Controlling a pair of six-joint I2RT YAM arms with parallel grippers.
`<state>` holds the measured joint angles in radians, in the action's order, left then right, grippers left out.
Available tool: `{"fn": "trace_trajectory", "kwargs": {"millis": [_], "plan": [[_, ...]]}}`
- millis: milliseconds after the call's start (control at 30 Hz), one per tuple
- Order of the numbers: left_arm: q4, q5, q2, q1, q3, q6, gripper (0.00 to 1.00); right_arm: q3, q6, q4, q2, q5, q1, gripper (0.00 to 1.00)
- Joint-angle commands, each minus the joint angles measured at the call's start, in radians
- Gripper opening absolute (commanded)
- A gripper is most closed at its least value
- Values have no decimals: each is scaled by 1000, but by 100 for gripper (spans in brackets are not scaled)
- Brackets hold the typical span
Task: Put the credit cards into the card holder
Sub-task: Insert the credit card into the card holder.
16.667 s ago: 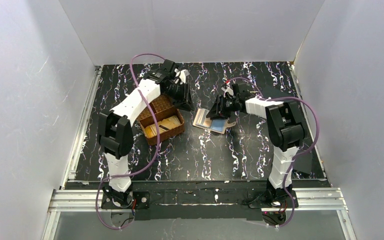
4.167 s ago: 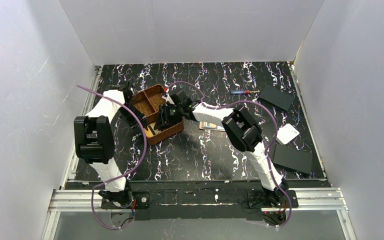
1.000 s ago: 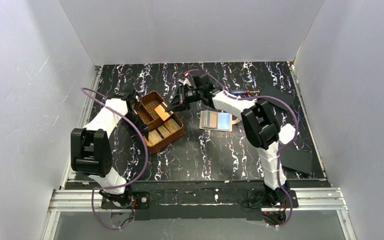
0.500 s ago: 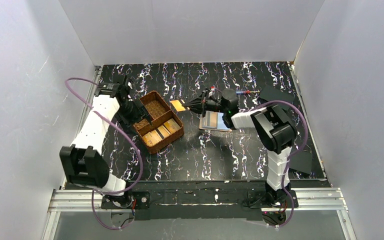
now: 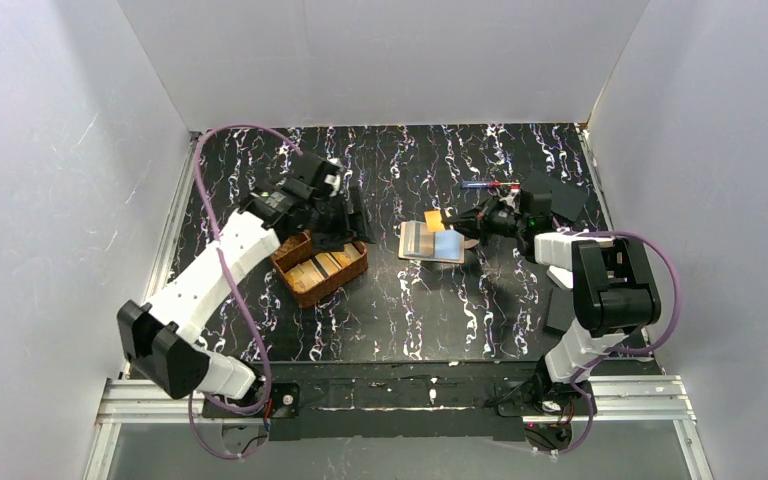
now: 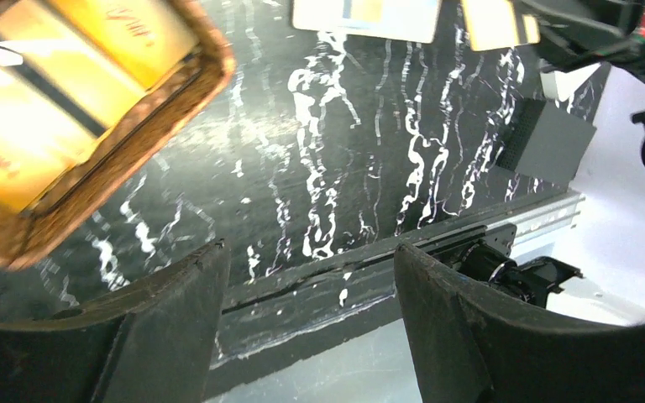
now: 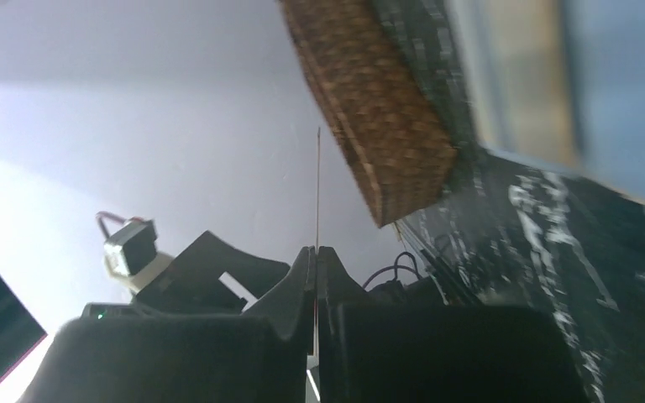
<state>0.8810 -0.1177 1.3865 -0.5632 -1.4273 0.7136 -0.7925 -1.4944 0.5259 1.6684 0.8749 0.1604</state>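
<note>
**Right arm: seating the held card in a slot**

Right gripper (image 5: 447,219) is clamped on one gold credit card (image 5: 433,220), which sits edge-on between the jaws and hangs at the far edge of the open card holder (image 5: 438,243). My judgement: level the card, line its leading edge up with a slot mouth and slide it in slowly, since a tilted entry would likely shove the holder. Left gripper (image 6: 309,252), jaws apart and empty, hovers left of the holder over the woven tray (image 5: 336,284), where other credit cards (image 5: 320,266) lie.

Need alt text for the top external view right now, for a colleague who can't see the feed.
The right claw grips a tan card right next to the open card holder. The left claw hangs open over the far end of the woven tray, which holds more tan cards.
</note>
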Motion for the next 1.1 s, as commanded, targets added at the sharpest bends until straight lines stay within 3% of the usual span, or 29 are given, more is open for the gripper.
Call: {"fn": "trace_trajectory", "kwargs": {"millis": [0, 100, 333, 433, 467, 500, 533, 600, 1067], "plan": [[-221, -45, 71, -75, 36, -27, 69, 6, 220, -106, 2, 57, -59, 1], [-320, -80, 141, -119, 22, -42, 70, -14, 297, -184, 20, 51, -90, 1], [-362, -164, 402, -145, -159, -78, 67, -60, 483, -282, 98, 45, -131, 1], [-371, -158, 541, -145, -281, -110, 56, -160, 817, -436, 139, 21, -129, 1], [-372, -154, 592, -145, -317, -123, 50, -166, 849, -436, 143, 21, -126, 1], [-351, -162, 693, -144, -418, -145, 36, -155, 856, -375, 122, 10, -113, 1], [-352, -150, 753, -144, -458, -155, 29, -159, 886, -386, 122, -2, -101, 1], [-343, -159, 842, -131, -527, -155, 24, -121, 905, -347, 150, -2, -87, 1], [-379, -142, 875, -83, -368, -149, 16, -95, 953, -327, 228, -3, -84, 1]]}}
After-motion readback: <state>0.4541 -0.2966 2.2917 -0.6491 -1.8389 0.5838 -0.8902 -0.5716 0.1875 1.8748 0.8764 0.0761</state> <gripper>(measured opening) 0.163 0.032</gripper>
